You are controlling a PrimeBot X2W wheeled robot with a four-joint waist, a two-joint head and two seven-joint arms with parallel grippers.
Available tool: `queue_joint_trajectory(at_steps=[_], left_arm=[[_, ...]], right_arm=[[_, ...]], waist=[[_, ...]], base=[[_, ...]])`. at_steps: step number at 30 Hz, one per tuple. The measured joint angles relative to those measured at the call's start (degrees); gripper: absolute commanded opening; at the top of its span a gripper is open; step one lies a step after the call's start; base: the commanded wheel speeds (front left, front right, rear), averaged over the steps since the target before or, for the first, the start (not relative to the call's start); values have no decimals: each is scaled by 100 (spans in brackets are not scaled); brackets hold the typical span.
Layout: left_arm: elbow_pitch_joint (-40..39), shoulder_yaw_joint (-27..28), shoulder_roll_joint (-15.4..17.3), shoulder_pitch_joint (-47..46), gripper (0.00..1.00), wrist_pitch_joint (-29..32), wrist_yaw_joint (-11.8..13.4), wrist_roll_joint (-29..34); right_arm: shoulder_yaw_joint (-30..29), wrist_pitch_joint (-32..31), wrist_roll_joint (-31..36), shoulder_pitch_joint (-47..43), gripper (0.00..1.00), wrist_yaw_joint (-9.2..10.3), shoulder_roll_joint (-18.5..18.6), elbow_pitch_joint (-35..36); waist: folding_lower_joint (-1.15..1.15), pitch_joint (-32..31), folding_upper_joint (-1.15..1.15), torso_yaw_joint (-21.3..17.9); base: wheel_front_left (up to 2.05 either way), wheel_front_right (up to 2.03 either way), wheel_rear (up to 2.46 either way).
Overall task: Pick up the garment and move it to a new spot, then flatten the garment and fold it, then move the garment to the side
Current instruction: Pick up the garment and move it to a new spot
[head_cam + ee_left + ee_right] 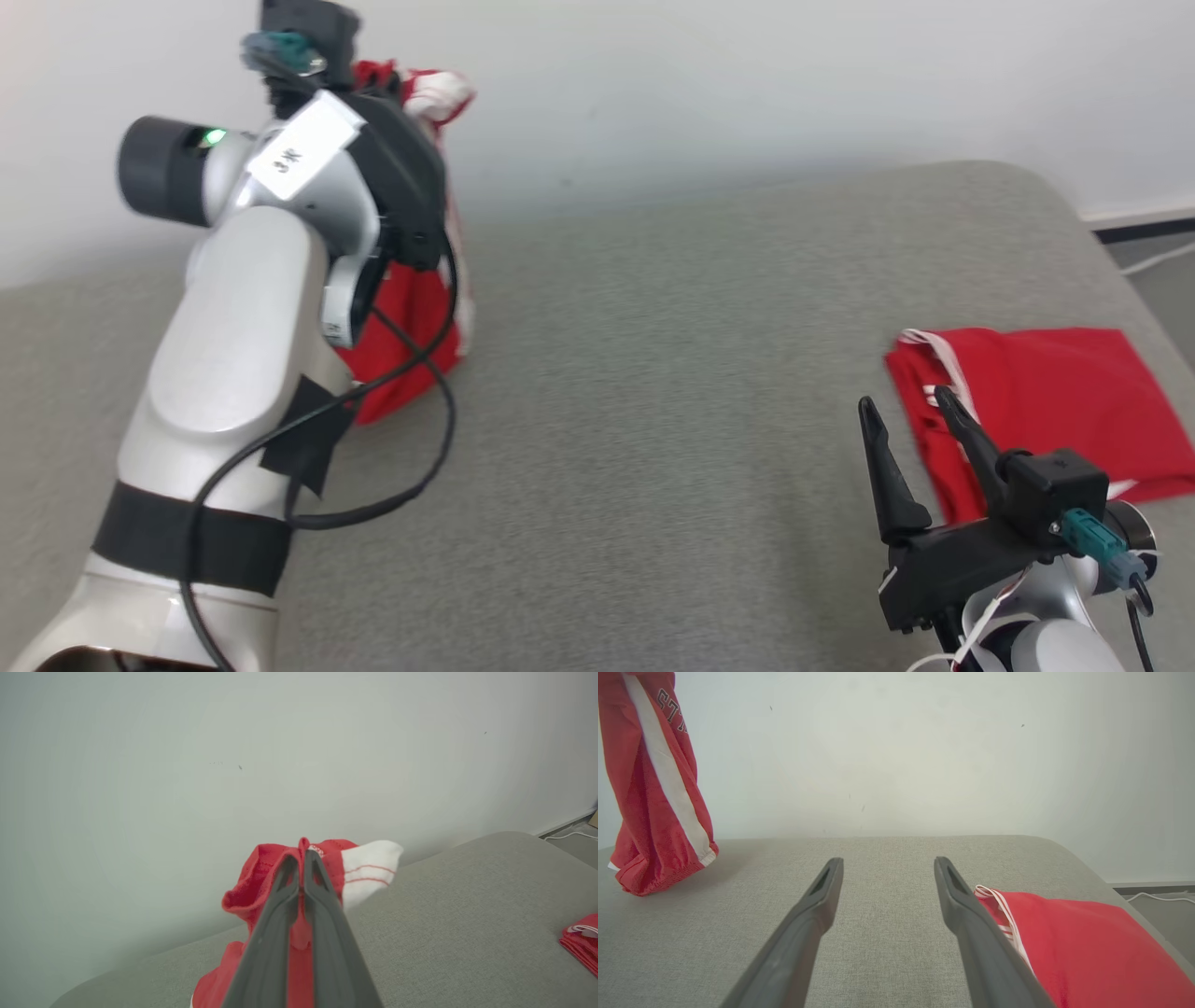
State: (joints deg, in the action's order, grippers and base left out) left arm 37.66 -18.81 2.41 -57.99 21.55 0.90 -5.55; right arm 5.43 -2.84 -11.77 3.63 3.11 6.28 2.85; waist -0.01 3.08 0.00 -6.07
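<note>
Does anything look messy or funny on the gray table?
The hanging red garment is bunched and crumpled in the shut left hand, its bottom end seemingly brushing the gray table. The folded red garment lies neat beside the open right hand. Nothing looks torn.

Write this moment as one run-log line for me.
left gripper: shut on hanging red garment, over grey surface | right gripper: open, empty, by folded red garment
</note>
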Motion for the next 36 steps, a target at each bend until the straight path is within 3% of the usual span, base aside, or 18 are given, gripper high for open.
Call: queue_joint_trajectory(at_steps=[12,17,29,32,34,36], left_arm=[[-788,-767,-88,-76,0,86,-197,-35],[-1127,-1392,-90,-66,0,169,-191,-478],[-487,-1519,4,756,0,541,62,-557],[-365,-1535,130,999,29,595,113,-535],[-292,-1489,280,1079,16,600,164,-508],[-234,-1454,385,1164,18,600,171,-509]], right_arm=[[16,41,-75,-109,100,0,-35,63],[-57,85,-83,-240,100,18,-32,129],[-177,179,-134,-210,100,73,-43,252],[-190,187,-134,-205,100,76,-42,253],[-190,190,-134,-199,100,87,-42,246],[-183,191,-134,-187,100,90,-43,235]], waist=[[1,-155,0,-809],[1,-76,0,-984],[2,274,1,-739],[2,323,1,-606],[2,349,1,-510],[2,367,1,-415]], base=[[0,0,0],[0,0,0],[0,0,0],[0,0,0],[0,0,0],[0,0,0]])
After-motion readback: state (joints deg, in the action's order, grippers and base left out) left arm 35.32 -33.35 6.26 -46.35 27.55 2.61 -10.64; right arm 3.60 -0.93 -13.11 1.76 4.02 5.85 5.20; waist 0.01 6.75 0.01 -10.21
